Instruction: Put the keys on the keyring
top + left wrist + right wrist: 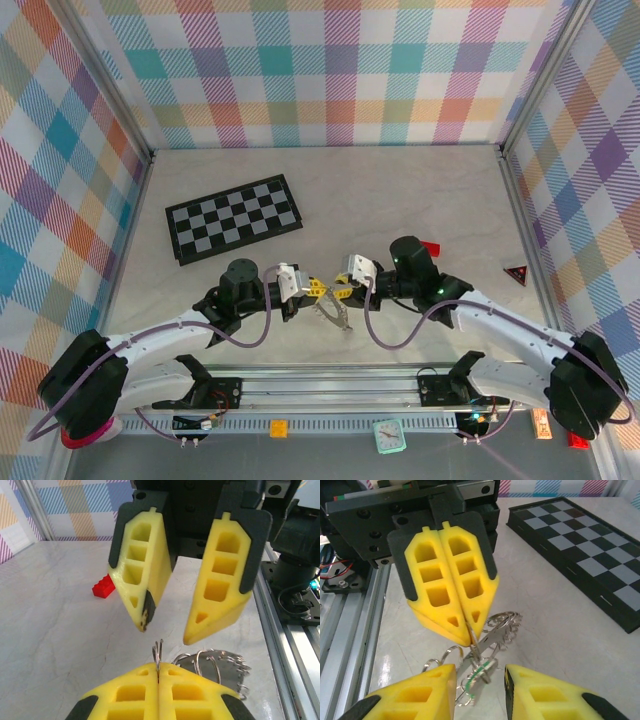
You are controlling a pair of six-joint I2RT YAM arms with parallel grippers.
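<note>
One silvery keyring (499,624), thin with wavy, chain-like loops, is held up above the pale marbled bench (420,200). The left gripper (468,639) has its jaws clenched on the ring's wire. The right gripper (165,632) faces it, jaws parted on either side of the dangling loops, where a small green piece (480,672) shows, too blurred to identify. A chessboard (235,218) lies at the ring's 10 o'clock and a red brick (430,248) at 2 o'clock. Pastel plaid walls (320,70) enclose the bench.
</note>
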